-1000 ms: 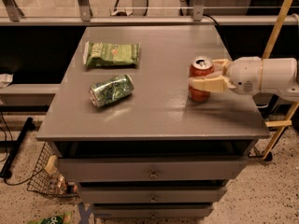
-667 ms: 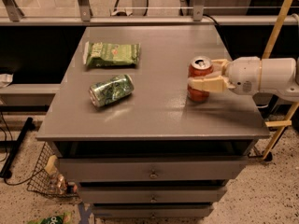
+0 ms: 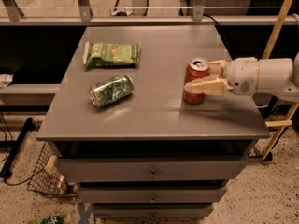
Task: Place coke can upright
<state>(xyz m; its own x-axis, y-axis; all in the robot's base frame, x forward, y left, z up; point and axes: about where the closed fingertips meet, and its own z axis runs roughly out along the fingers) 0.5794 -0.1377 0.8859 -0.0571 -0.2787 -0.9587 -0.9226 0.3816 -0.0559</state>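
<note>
now the coke can [image 3: 194,73] stands upright on the grey tabletop [image 3: 154,115], close to the right edge and about halfway between the front and the back corners on that side. its silver top with the opening looks up. the gripper [image 3: 200,76] comes in from beyond the right edge on a white arm [image 3: 268,76], and its jaws are open around the can: one cream finger lies across the side of the can toward the front edge, the other one is at the side toward the back edge. a green patterned can [image 3: 111,90] lies on its side in the left half of the tabletop, well apart from the red one. behind it, nearer to the back left corner, a green snack bag [image 3: 112,55] lies flat. under the tabletop are drawers [image 3: 153,172].
</note>
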